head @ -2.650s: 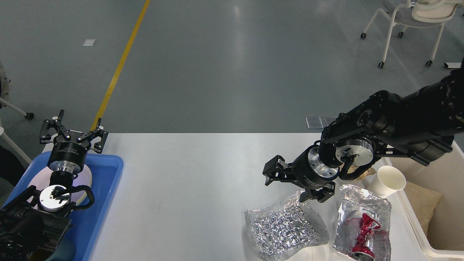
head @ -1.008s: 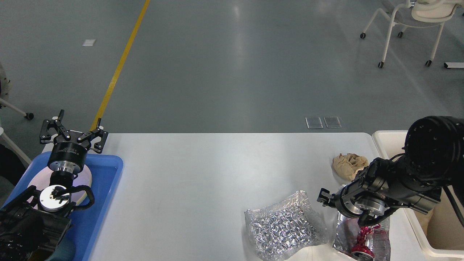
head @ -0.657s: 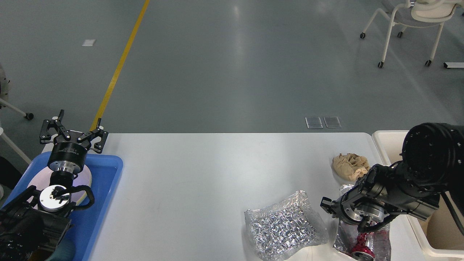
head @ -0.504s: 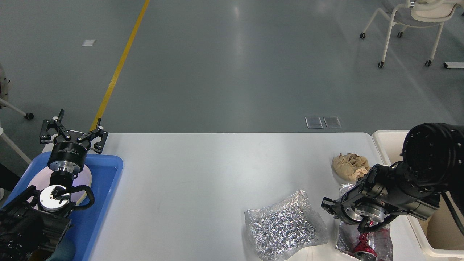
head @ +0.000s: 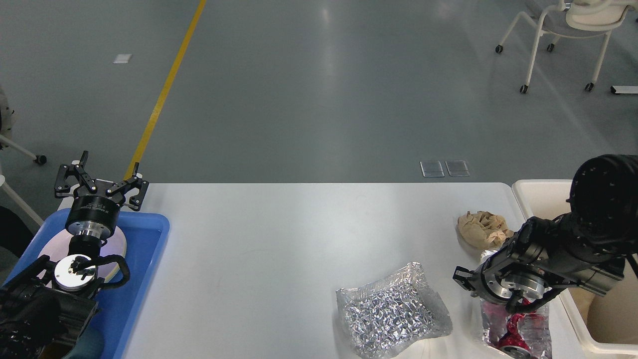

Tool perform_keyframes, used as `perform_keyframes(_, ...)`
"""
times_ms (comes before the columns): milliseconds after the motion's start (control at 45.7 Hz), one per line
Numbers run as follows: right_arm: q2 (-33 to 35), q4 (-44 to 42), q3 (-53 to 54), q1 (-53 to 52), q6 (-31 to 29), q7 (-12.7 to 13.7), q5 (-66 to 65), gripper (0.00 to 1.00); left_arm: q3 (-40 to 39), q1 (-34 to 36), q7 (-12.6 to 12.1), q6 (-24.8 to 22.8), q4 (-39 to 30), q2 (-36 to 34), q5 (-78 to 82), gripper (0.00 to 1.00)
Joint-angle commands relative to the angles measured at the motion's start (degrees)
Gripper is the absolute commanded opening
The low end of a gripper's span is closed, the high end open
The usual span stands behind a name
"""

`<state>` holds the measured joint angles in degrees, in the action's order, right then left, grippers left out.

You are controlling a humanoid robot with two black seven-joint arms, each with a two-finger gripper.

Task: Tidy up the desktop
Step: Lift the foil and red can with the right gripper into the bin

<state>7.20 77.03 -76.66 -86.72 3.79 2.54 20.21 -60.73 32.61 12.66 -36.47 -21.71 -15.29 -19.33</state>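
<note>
Grey floor with a yellow line behind the white desktop (head: 279, 234). Right gripper (head: 484, 285) is down on the silver-and-red bag (head: 518, 329) at the near right corner, can't tell if it's clamped. Left gripper (head: 99, 180) sits spread wide over the blue tray (head: 144, 259), left edge. Crinkly foil bag (head: 394, 314) near front edge, brown paper wad (head: 481, 228) by the right edge.

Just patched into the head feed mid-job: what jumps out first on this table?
The crinkled silver foil bag lying near the front of the glossy white desktop catches the eye first. Just to its right, the right pincer is down over a second foil wrapper with red inside, fingers hidden. A crumpled brown paper wad sits behind them, and at far left the open left pincer hovers above the blue plastic tray.
</note>
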Motion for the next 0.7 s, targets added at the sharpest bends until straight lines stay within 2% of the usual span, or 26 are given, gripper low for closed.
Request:
perform_keyframes(0,2.0,7.7,-2.8,-8.4,-1.4,-0.3,-2.0,0.0,0.0,0.0,0.0,0.0,0.0,0.0,0.0,0.97)
perform_keyframes(175,6.3,17.1,-4.3,-21.2,-6.2,-0.2,-8.1,0.0,0.0,0.0,0.0,0.0,0.0,0.0,0.0,0.97)
perform_keyframes(438,5.9,19.4,-5.3,-36.1,-17.0,-0.2,-9.0,0.0,0.0,0.0,0.0,0.0,0.0,0.0,0.0,0.97)
perform_keyframes(679,5.6,23.0,4.4,-48.4,-27.3,0.3,-12.6,0.0,0.0,0.0,0.0,0.0,0.0,0.0,0.0,0.97)
